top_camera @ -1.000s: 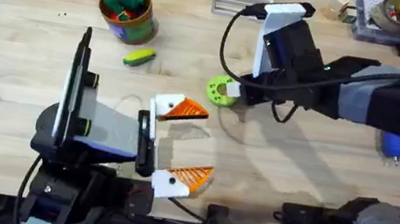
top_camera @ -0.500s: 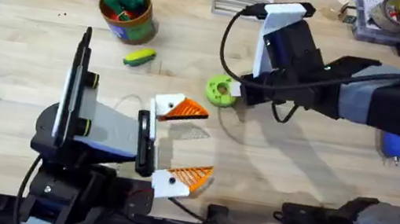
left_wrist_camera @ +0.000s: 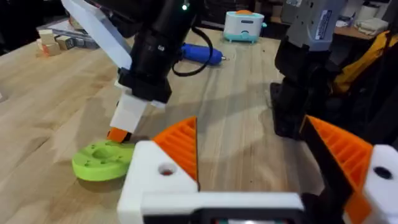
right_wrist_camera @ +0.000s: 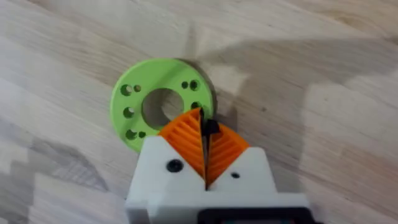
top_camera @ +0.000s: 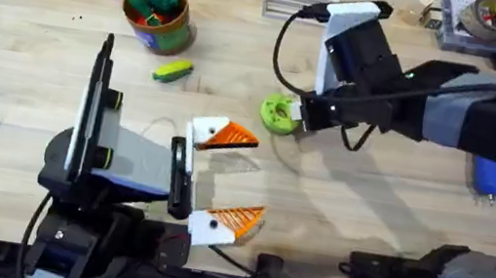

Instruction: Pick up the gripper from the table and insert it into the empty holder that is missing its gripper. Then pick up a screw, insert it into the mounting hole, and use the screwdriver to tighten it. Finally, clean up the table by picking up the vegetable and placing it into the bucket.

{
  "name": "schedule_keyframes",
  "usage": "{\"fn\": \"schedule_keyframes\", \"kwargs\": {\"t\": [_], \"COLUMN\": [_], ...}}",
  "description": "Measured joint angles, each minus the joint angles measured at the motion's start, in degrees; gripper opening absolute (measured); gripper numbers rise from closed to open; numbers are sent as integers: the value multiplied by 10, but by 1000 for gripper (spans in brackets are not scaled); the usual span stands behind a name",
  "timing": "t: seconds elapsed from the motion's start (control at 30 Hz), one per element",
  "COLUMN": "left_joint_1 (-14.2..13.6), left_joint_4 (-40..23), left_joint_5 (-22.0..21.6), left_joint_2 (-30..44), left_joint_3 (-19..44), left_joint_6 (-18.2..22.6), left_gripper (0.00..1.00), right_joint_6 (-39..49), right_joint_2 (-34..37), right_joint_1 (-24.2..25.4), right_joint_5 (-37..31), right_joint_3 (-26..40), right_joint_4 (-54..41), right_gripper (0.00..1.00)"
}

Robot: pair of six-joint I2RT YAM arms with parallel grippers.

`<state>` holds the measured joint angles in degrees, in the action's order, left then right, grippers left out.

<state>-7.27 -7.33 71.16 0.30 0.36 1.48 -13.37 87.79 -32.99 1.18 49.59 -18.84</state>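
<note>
Left gripper sitting nearest with orange pads spread wide, right gripper pinching a small dark piece over the green disc, vegetable lying farther off — bucket just behind, screwdriver resting at the table's right side.

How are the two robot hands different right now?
The left gripper is open wide; the right gripper is pinched shut on a tiny dark bit. The left gripper hangs over bare table; the right gripper's tips sit at the green disc. Both are white with orange ribbed pads.
</note>
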Motion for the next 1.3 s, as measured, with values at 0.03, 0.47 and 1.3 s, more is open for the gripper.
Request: {"fn": "schedule_keyframes", "kwargs": {"t": [0.03, 0.47, 1.3], "left_joint_1": [0, 0, 0], "left_joint_4": [0, 0, 0], "left_joint_5": [0, 0, 0], "left_joint_2": [0, 0, 0], "left_joint_3": [0, 0, 0], "left_joint_6": [0, 0, 0], "left_gripper": [993, 993, 993], "right_joint_6": [2, 61, 160], "right_joint_2": [0, 0, 20], "right_joint_1": [0, 0, 0], "right_joint_5": [-8, -90, -100], "right_joint_3": [7, 46, 47], "right_joint_4": [-15, -58, -70], "right_gripper": [15, 8, 8]}}
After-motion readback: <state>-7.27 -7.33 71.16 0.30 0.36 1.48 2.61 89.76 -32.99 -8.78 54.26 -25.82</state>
